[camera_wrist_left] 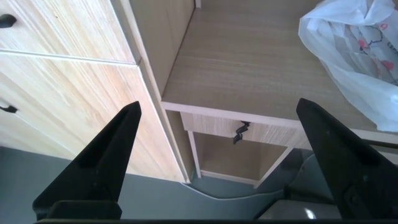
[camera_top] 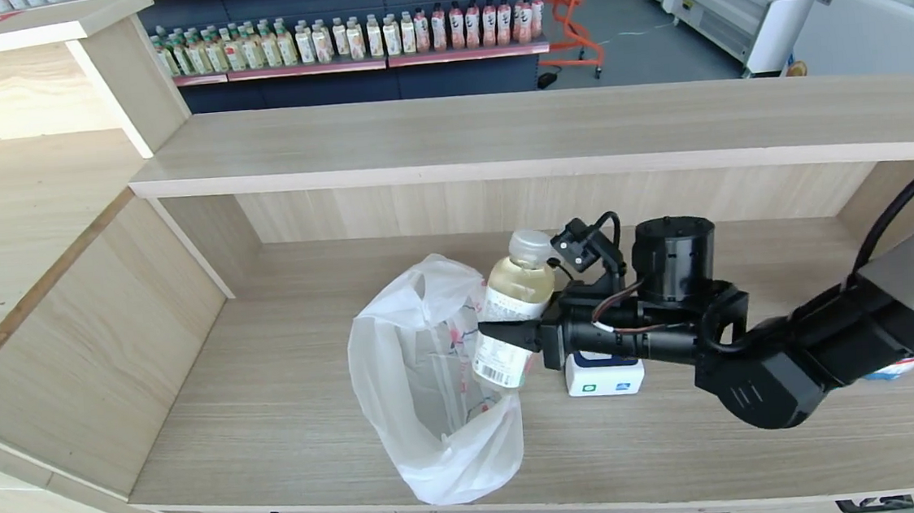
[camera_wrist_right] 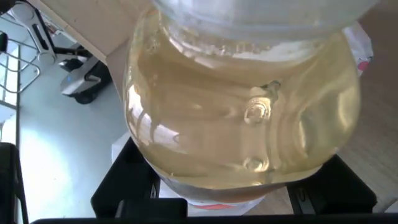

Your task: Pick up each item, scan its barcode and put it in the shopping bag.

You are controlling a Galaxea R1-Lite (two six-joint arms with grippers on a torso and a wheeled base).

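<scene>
Item in hand: a clear plastic bottle point(camera_top: 518, 288) of pale yellow liquid with a white cap, held off the bench point(camera_top: 273, 401) at the right-hand rim of the shopping bag point(camera_top: 425, 373). It is tilted, with its base hanging over the bag's mouth.

Right gripper point(camera_top: 504, 330): the fingers are closed across the bottle's labelled mid-body. In the right wrist view the bottle point(camera_wrist_right: 242, 124) sits squarely between them.

Left gripper point(camera_wrist_left: 217, 155): the fingers are spread wide and hold nothing. It hangs above and out past the bench's front edge, with the bag point(camera_wrist_left: 354, 56) off to one side.

Handling, as judged: the bottle looks full, so moderately heavy. Its wall is smooth, slippery and slightly yielding. The labelled waist is the soundest place to hold it, firm but not crushing.

Containers: the bag is thin, soft white film that stands open and unsupported, so a dropped load could fold it over. Nothing distinct can be made out inside it.

Also on the bench: a small white box point(camera_top: 605, 375) lies just beside the bag, under the right wrist.
</scene>
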